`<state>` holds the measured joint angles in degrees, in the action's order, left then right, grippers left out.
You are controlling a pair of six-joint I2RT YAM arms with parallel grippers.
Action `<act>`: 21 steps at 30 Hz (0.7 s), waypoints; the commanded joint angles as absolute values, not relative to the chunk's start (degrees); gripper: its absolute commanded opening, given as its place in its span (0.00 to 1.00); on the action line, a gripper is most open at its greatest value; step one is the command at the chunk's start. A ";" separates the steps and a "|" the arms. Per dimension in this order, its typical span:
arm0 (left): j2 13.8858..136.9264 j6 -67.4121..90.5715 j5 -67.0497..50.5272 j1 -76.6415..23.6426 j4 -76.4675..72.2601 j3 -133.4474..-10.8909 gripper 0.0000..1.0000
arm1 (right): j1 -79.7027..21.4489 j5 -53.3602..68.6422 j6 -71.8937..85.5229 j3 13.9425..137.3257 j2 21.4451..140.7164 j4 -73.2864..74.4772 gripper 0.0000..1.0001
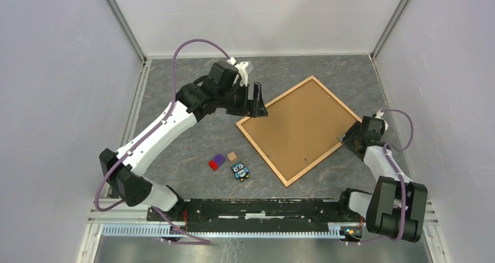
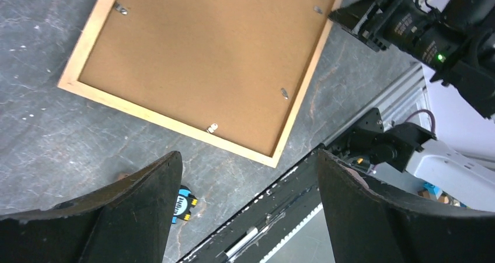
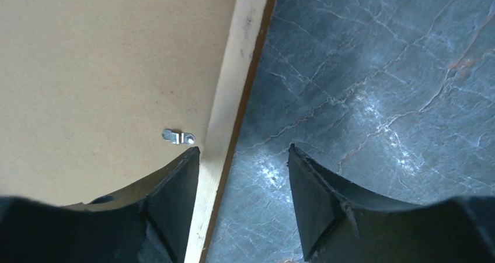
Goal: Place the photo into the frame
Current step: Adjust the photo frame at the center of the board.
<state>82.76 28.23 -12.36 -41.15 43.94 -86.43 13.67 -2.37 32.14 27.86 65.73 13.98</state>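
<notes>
Frame lies flat and back-side up on the table, right of centre, turned so its corners point roughly to 12, 3, 6 and 9 o'clock. A brown backing board fills it. Small metal clips sit along the inner edge. Can't tell whether the photo is under the board.

Left claw is at the frame's 10 o'clock edge, near the 9 o'clock corner. Its wrist view looks down from height: fingers spread wide, nothing between them, only part of the frame visible below, so it's raised clear of it.

Right claw is at the frame's 3 o'clock edge. In its wrist view the claw is spread apart and straddles the wood moulding: one finger over the board just beside a clip, the other over bare table. Gripping nothing; can't tell if it touches the wood.

Clutter at 8 o'clock from the frame, apart from it: red-purple block, tan block, owl figure. All three sit close together.
</notes>
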 commanded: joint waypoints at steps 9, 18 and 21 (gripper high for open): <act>95.58 23.72 -10.03 -34.44 51.46 -95.78 0.91 | 13.92 -6.82 28.83 28.61 74.09 6.48 0.43; 107.78 24.27 -4.91 -31.18 53.09 -96.77 0.87 | 13.95 -3.18 16.83 27.80 79.91 -2.37 0.00; 112.17 23.13 -3.10 -30.95 53.03 -96.45 0.82 | 13.91 2.58 14.87 30.02 83.90 -3.74 0.00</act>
